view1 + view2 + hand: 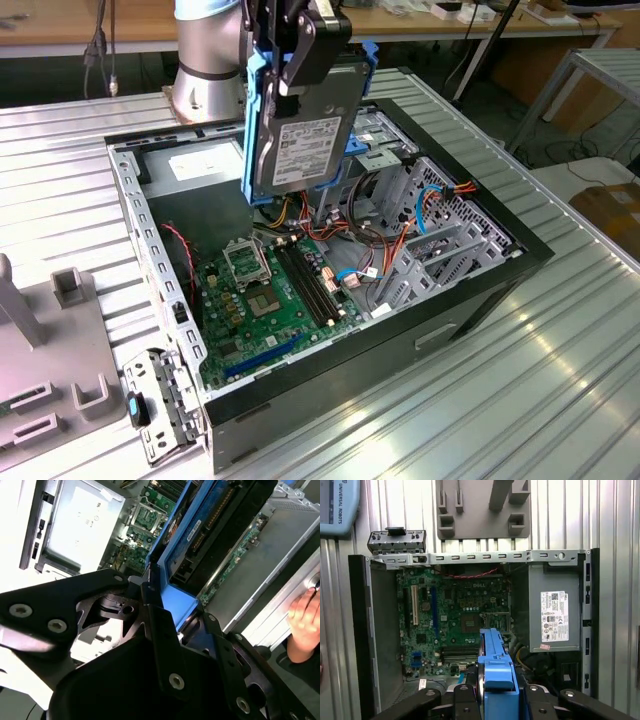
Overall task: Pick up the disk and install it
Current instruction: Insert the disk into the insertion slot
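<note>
Gripping the disk (pixel 300 135) in the hand (pixel 292 75), clamped shut on the bright blue carrier rail at its upper end. Held on edge, label face turned to the exterior camera, hanging over the 12 o'clock part of the open computer case (pixel 470 300). Apparently clear of everything inside, though hard to judge how near its lower edge comes to the cables (pixel 330 225) beneath. Green motherboard (pixel 270 300) flat on the case floor toward 7 o'clock of the disk; perforated metal drive cage (pixel 440 230) toward 4 o'clock. Case resting on the ribbed metal surface (pixel 560 380), with a grey fixture plate (pixel 50 380) just beside it at 8 o'clock. Seen in the first wrist view along the blue rail of the disk (pixel 495 655), above the motherboard, with the silver power supply (pixel 555 615) beside the board. Seen in the second wrist view with the connector end of the disk (pixel 210 520) framed by the blue rails.
</note>
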Available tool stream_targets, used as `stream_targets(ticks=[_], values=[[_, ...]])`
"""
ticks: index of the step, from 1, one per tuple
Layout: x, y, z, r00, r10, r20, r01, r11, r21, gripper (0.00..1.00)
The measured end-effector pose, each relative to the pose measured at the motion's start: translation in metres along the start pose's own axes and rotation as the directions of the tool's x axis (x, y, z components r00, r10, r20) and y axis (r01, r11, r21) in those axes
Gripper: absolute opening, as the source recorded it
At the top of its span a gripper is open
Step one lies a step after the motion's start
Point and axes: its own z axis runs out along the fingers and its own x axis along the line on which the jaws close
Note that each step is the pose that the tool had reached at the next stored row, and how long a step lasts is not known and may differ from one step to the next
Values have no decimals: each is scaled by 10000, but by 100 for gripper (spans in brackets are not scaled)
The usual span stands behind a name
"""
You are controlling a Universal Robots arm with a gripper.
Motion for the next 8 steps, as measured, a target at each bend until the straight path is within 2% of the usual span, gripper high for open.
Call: stream_targets(ticks=[2,4,6,8], values=[[79,-3,0,10000,-1,-12,1,10000,-1,37],[111,-12,2,10000,-1,-20,1,10000,1,37],[111,-42,4,10000,-1,-22,1,10000,0,37],[105,-173,11,10000,-2,-22,2,10000,1,37]])
